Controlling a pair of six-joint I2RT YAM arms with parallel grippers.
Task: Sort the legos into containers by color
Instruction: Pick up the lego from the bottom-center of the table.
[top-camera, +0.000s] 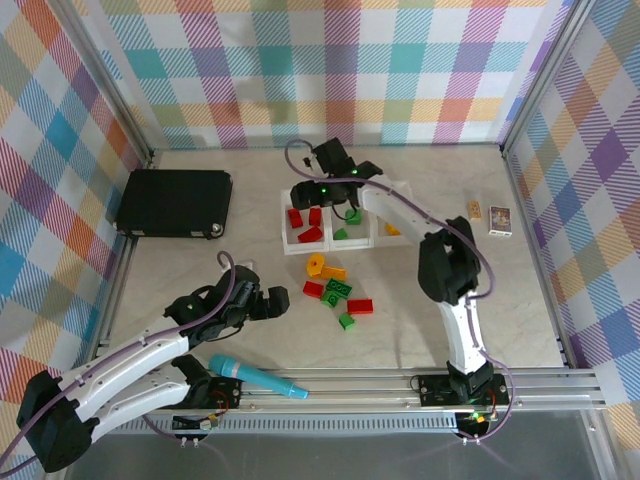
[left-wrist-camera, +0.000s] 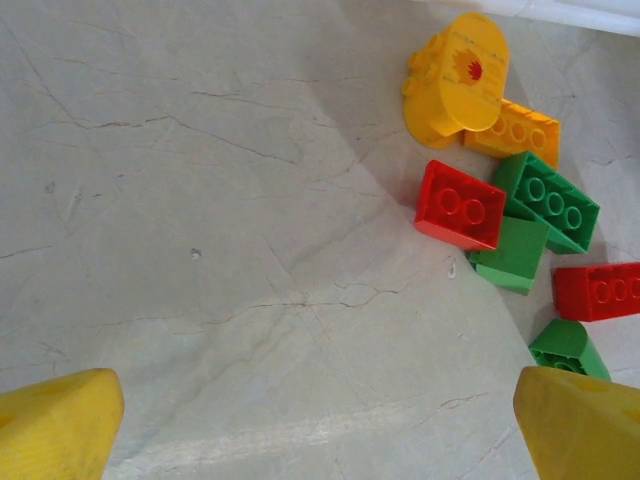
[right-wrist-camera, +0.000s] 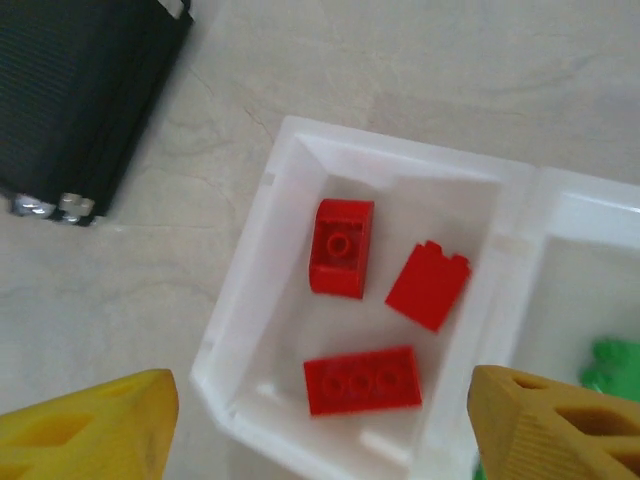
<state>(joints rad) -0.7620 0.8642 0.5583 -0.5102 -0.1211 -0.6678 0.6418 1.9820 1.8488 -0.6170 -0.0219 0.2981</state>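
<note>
Looking down from the top camera, I see my left claw (top-camera: 268, 300) low over the table. The loose legos (top-camera: 337, 291) lie just beyond its tips, between it and the containers (top-camera: 296, 249). My right claw (top-camera: 312, 192) hangs over the red end of that row, with the black case (top-camera: 175, 203) well off to its side.

Through the left wrist camera, the left claw (left-wrist-camera: 320, 430) is spread wide, with nothing between its yellow fingertips (left-wrist-camera: 55, 425). The cluster lies ahead, toward the finger on the view's right. A red brick (left-wrist-camera: 460, 205) is nearest my centre line, packed against a green sloped piece (left-wrist-camera: 512, 255) and a green brick (left-wrist-camera: 548, 200). Beyond them are an orange brick (left-wrist-camera: 512, 130) and a yellow rounded piece (left-wrist-camera: 458, 75). I judge these light, rigid and smooth-walled, so they won't crush but may skid or squirt out. I would take the red brick across its flat long sides, though the green neighbours crowd one side.

Through the right wrist camera, the right claw (right-wrist-camera: 325, 430) is spread and empty above the red bin (right-wrist-camera: 250, 300). Three red bricks (right-wrist-camera: 340, 247) lie in it, ahead of and between my fingers. A green piece (right-wrist-camera: 610, 365) sits in the next bin, beyond the finger on the view's right.
</note>
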